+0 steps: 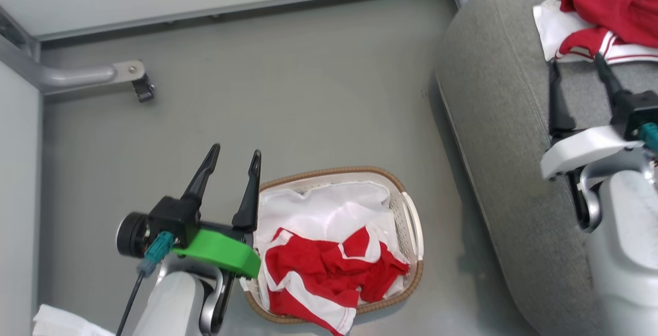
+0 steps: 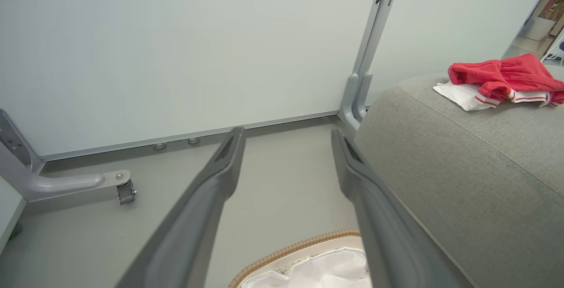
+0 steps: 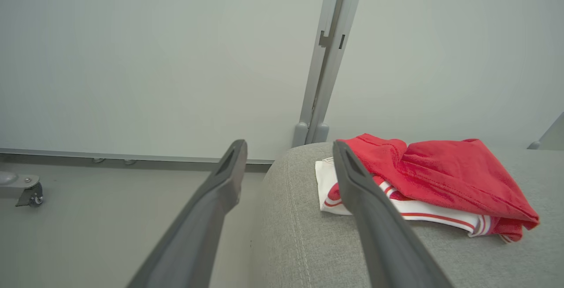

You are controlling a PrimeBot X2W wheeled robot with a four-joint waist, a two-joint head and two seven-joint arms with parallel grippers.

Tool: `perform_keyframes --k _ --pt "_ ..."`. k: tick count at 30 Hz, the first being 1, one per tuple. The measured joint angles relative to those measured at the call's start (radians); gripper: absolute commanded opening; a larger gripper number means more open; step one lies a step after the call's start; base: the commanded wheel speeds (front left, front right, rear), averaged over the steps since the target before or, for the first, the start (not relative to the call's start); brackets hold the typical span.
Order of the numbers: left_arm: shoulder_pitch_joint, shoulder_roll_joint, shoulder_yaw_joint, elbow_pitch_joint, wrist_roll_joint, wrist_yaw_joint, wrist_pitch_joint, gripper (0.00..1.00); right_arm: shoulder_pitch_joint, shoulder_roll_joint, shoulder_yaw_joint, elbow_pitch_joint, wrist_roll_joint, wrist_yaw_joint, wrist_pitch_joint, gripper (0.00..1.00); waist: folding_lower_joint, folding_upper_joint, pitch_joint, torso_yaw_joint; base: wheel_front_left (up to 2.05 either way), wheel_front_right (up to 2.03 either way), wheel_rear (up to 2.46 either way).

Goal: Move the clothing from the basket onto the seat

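Between the left gripper's (image 1: 235,152) fingers (image 2: 220,169) lies only bare floor. They are spread wide and hold nothing, poised above the left rim of the basket (image 1: 411,223). The right gripper (image 1: 576,66) is just as wide open and empty, its fingers (image 3: 224,178) reaching over the front edge of the seat (image 1: 493,120). One tip is at the striped hem of the garment (image 1: 606,2) lying there, though whether it touches the cloth cannot be told.

That garment is already delivered. More clothing (image 1: 329,269) sits crumpled in the near half of the basket on a white liner (image 1: 318,207), with one corner draped over the near rim. The step in hand looks like the turn from placing to fetching.

The next move probably calls for a gripper to drop into the basket and pinch a raised red fold, taking care not to catch the liner beneath. The left one is much the nearer.

How many pieces make up the red heap is unclear. The left arm's green mount covers part of the basket's left rim. The placed garment and the seat are cut off at the head view's right edge. A white scrap (image 1: 61,323) at the lower left corner cannot be identified.
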Motion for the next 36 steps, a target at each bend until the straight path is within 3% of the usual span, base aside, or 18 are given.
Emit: perform_keyframes --k 6,11,18,23,36 --pt "0.084 -0.026 0.093 -0.001 -0.001 0.0 0.0 1.0 0.102 0.091 0.023 -0.033 0.018 0.0 0.0 1.0 0.0 0.0 -0.068 0.047 0.0 0.0 0.0" --pt "0.136 -0.031 0.149 -0.004 -0.009 0.0 0.0 1.0 0.193 0.118 0.048 -0.058 0.024 0.0 0.0 1.0 0.0 0.0 -0.115 0.078 0.0 0.0 0.0" --pt "0.206 -0.033 0.188 -0.016 -0.026 0.0 0.0 1.0 0.321 0.121 0.074 -0.071 0.111 0.0 0.0 1.0 0.0 0.0 -0.174 0.096 0.0 0.0 0.0" --pt "0.253 -0.033 0.209 -0.015 -0.028 0.008 0.0 1.0 0.366 0.123 0.128 -0.073 0.082 0.0 0.0 1.0 0.0 0.0 -0.205 0.087 0.0 0.0 0.0" --pt "0.274 -0.034 0.212 -0.015 -0.042 0.015 0.0 1.0 0.381 0.123 0.144 -0.094 0.072 0.0 0.0 1.0 0.0 0.0 -0.227 0.075 0.0 0.0 0.0"
